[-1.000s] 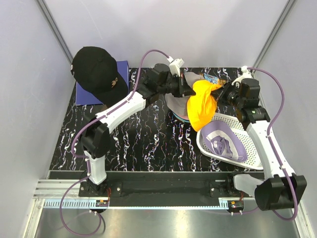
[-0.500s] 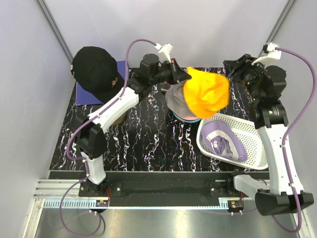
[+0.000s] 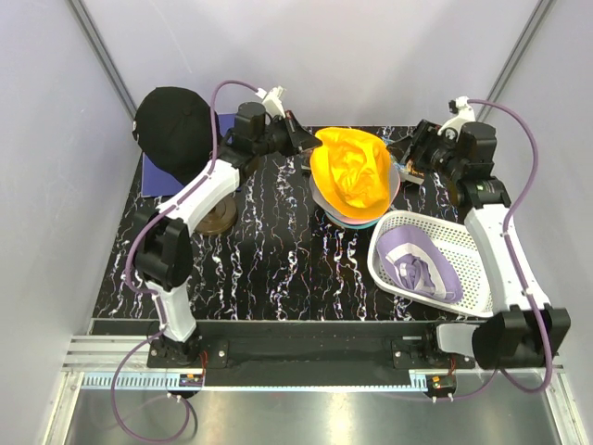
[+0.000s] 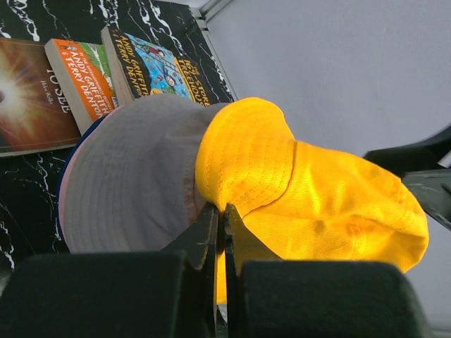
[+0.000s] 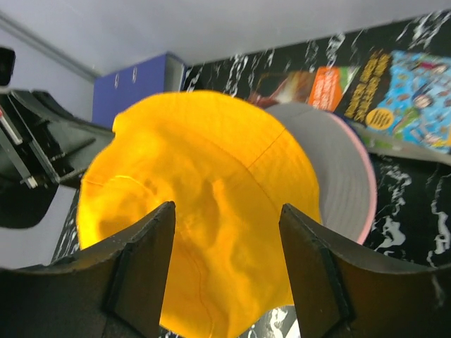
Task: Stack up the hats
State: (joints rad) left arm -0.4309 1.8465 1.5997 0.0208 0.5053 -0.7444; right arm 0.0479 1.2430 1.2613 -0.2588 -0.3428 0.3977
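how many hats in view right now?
6 visible: black cap far left; orange hat atop the centre stack, with grey hat, pink rim and blue rim under it; lavender hat in the basket. The stack may hide more.

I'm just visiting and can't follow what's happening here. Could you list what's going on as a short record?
orange hat: over the pile, pinched at its brim
left claw: shut on the orange hat's brim
right claw: open, at the hat's other side
pile: grey hat on top, pink edge beneath
basket: holds a lavender hat
black cap: far left, apart from the pile
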